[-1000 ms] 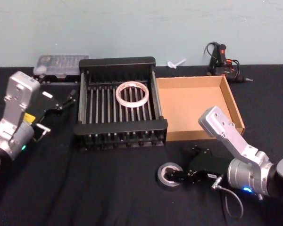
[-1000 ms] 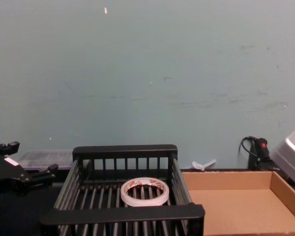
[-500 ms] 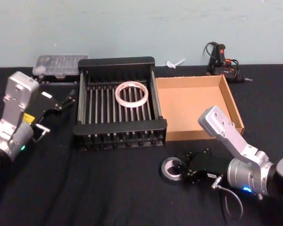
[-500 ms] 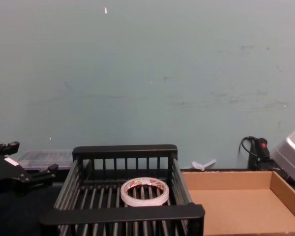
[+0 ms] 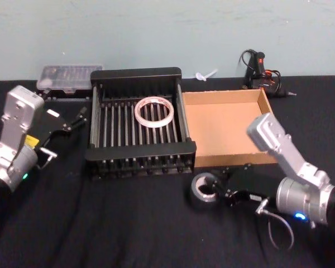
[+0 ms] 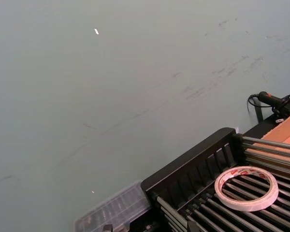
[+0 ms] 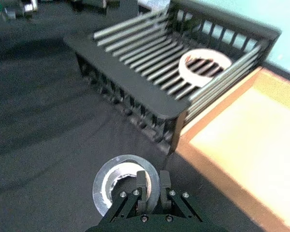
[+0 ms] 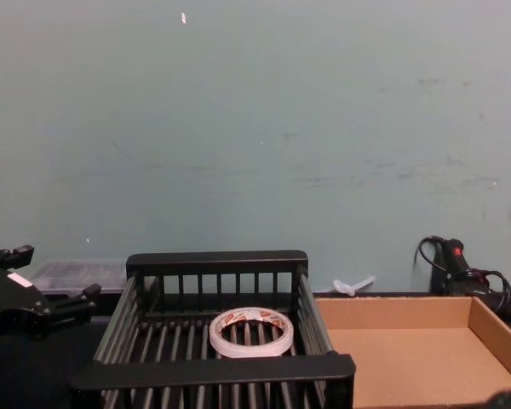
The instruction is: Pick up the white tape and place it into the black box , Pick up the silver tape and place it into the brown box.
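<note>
The silver tape (image 5: 201,187) is tipped up off the black cloth just in front of the brown box (image 5: 226,128). My right gripper (image 5: 216,191) is shut on its wall, one finger inside the core and one outside. In the right wrist view the fingers (image 7: 144,182) pinch the silver tape (image 7: 104,171). The white tape (image 5: 153,110) lies flat on the slats of the black box (image 5: 137,73), toward its back right. It also shows as the white tape (image 8: 249,332) behind the black box's front rim (image 8: 217,368). My left gripper (image 5: 72,118) rests open, left of the black box.
A clear plastic case (image 5: 67,75) lies behind the left arm at the back left. A black tool with cables (image 5: 262,70) sits at the back right, behind the brown box. A small white plastic piece (image 5: 206,74) lies by the wall. Black cloth covers the table.
My right gripper shut on the silver tape's wall. It then tipped the roll up and carried it a little toward the brown box. The left arm stayed put.
</note>
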You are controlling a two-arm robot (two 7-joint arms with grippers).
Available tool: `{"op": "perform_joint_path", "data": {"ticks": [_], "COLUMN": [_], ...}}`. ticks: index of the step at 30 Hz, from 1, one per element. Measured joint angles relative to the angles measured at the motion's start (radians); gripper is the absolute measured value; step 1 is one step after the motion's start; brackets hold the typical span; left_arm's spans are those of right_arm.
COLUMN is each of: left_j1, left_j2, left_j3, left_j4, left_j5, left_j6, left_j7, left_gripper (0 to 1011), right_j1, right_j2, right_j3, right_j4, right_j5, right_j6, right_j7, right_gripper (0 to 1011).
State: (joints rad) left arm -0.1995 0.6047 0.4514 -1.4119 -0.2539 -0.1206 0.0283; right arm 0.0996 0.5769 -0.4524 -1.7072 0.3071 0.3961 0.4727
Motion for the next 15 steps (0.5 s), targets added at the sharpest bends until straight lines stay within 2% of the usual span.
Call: {"op": "perform_joint_path", "data": {"ticks": [9,15], "left_j1": [0.0,0.0], "left_j2": [0.0,0.0], "left_j3": [0.0,0.0], "left_j4": [0.0,0.0], "left_j5": [0.0,0.0], "left_j6": [0.0,0.0], "left_j7": [0.0,0.0], "left_gripper": [1001,1001], "right_j1": [-0.01,0.011], "right_j2": [0.013,-0.006], "right_j3": [0.073,0.115], "right_j4": [-0.041,-0.03], "right_j5": [0.037,0.042], "right_j6": [-0.052,-0.071], "right_j7": [-0.039,-0.089], "right_gripper": [172,172]}}
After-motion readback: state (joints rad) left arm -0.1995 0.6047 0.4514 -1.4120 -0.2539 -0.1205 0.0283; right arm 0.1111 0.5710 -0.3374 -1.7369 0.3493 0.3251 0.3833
